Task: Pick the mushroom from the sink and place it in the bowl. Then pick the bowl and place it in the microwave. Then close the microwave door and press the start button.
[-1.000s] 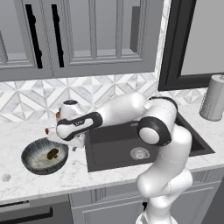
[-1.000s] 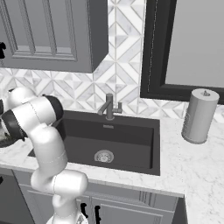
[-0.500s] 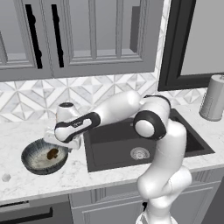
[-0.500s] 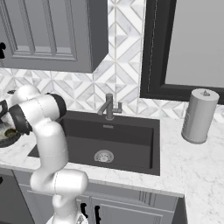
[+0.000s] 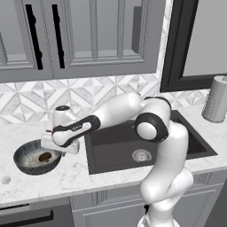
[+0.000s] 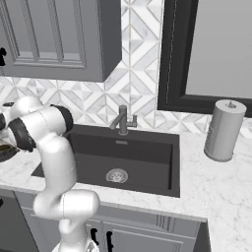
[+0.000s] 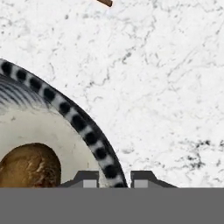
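**Claw astride the bowl rim, mushroom already inside**

Claw point(image 7: 113, 178) sits low at the right edge of the bowl point(image 5: 26, 163), its two dark fingertips point(image 7: 89, 178) straddling the spotted rim in the hand view: one tip over the cream inside, the other over the outer side by the marble. Jaws look narrow, with the rim between them; can't tell whether the pads actually touch the rim, so grip unconfirmed.

Mushroom point(image 5: 45, 157) lies in the bowl, on the pale floor toward the arm's side. In the hand view it's the brown, tan-mottled lump point(image 7: 29, 166) just inside the rim, near the inner fingertip but not touching it.

Bowl stands upright on the white marble counter point(image 5: 57, 181), left of the sink point(image 5: 111, 164) and apart from its edge. Sink basin is dark, with a round silver drain point(image 6: 116, 175) and grey faucet point(image 6: 123, 120) at the back.

Arm reaches from the base across the sink's front-left corner, with the wrist down over the bowl.

Paper towel roll point(image 6: 224, 130) stands upright on the counter right of the sink, well apart from the bowl. Small grey speck point(image 5: 5, 180) on the counter in front of the bowl, left side. Grey upper cabinets point(image 5: 80, 35) above a diamond-tile backsplash point(image 6: 98, 96).
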